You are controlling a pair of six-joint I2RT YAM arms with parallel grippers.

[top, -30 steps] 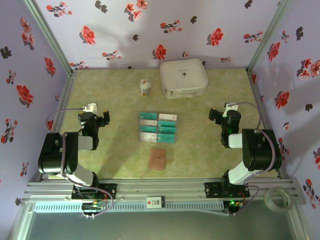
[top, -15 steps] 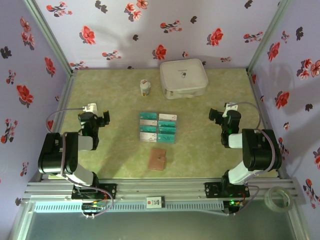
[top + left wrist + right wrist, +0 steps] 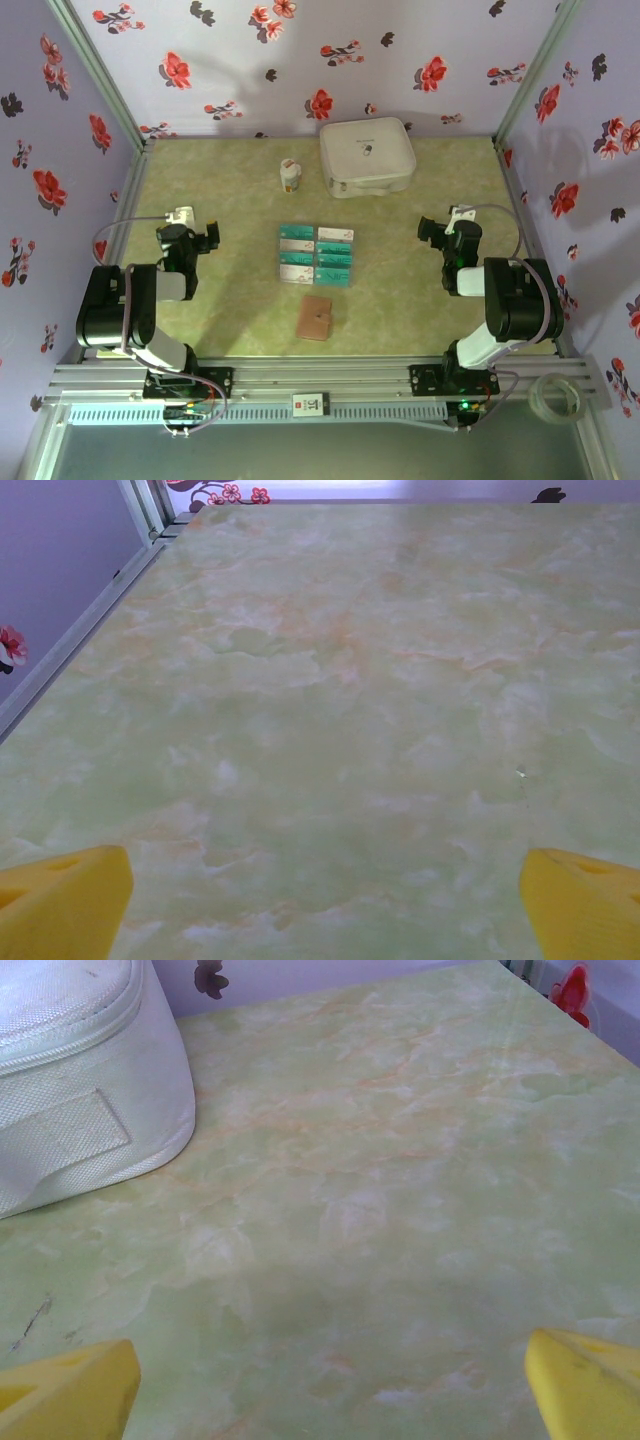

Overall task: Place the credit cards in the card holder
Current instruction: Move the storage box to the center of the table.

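Teal credit cards (image 3: 316, 255) gridded | brown card holder (image 3: 316, 318) folded | left end effector (image 3: 322, 905) spread | right end effector (image 3: 325, 1385) spread

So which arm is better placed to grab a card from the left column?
Left, probably. The left gripper is open and empty on that side of the credit cards; the right gripper, also open, must reach across the right column.

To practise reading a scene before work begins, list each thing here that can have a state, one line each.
credit cards, flat on the table in two columns, none in the holder
card holder, brown side up, apparently folded shut, apart from the cards
white case, closed
white bottle, upright
left fingers, open, holding nothing
right fingers, open, holding nothing
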